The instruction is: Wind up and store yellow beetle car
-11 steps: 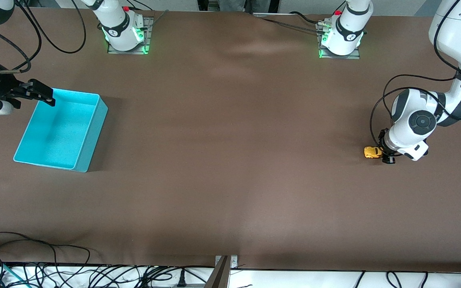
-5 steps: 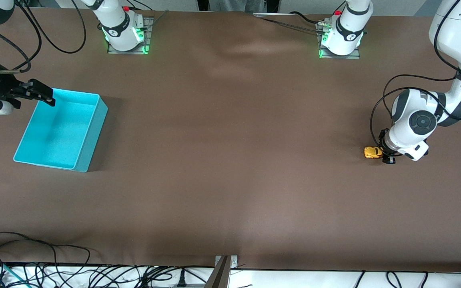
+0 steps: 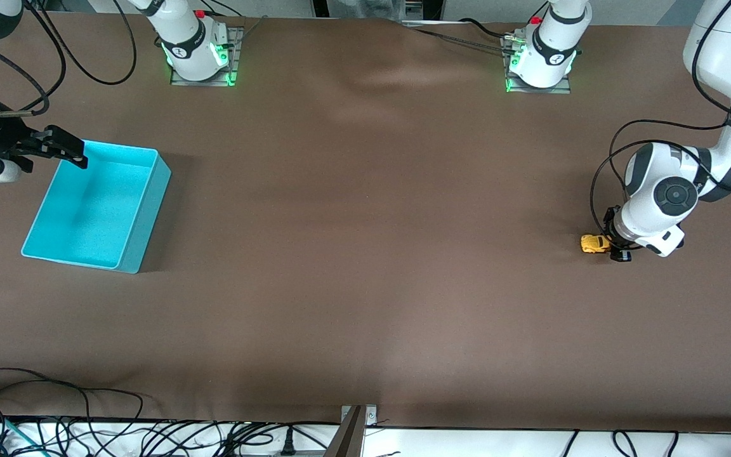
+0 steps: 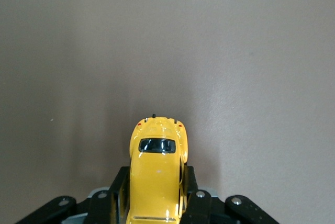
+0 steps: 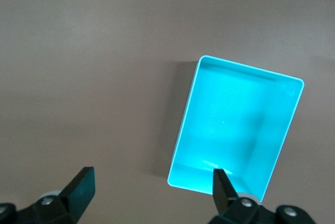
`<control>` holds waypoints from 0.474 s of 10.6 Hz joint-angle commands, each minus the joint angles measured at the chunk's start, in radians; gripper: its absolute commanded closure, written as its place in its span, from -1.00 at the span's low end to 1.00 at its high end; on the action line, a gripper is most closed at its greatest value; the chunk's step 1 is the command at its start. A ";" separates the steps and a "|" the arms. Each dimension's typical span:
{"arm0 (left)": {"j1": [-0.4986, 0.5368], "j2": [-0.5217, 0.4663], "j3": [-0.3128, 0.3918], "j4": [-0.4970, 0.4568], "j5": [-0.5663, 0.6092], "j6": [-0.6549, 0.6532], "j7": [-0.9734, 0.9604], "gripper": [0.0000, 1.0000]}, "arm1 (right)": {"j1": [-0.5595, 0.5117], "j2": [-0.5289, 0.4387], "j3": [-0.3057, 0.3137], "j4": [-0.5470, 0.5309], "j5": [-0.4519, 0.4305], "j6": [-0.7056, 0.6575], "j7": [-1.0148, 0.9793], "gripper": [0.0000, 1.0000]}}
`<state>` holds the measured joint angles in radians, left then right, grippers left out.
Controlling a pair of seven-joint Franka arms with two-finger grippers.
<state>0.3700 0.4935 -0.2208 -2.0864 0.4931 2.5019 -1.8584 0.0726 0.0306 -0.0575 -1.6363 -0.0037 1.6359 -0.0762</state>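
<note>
While clamped between the fingers of the left gripper (image 4: 155,205), tiny yellow rounded toy beetle car (image 3: 593,243) sat on brown table (image 3: 365,254) near the left arm's edge. Right gripper (image 3: 54,152) waited wide open, holding nothing, over a corner of the turquoise plastic bin (image 3: 143,209).

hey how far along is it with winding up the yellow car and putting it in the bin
Done: the left gripper is shut on the yellow beetle car at the left arm's end of the table. In hand: the car sits low on the table, perhaps being wound. Left: storing it in the empty turquoise bin, where the open right gripper waits above.
</note>
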 commanded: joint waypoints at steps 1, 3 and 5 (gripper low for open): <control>0.014 0.037 -0.003 0.035 0.036 0.006 0.002 1.00 | 0.000 -0.008 0.001 -0.008 -0.013 0.001 -0.010 -1.00; 0.014 0.037 -0.003 0.037 0.036 0.006 -0.001 1.00 | 0.001 -0.009 0.001 -0.008 -0.013 0.001 -0.010 -1.00; 0.015 0.034 -0.005 0.051 0.028 0.003 0.001 0.49 | 0.006 -0.011 0.007 -0.007 -0.015 0.001 0.001 -1.00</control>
<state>0.3738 0.4969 -0.2208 -2.0797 0.4931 2.5027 -1.8585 0.0736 0.0307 -0.0563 -1.6367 -0.0037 1.6359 -0.0762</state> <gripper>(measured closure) 0.551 0.000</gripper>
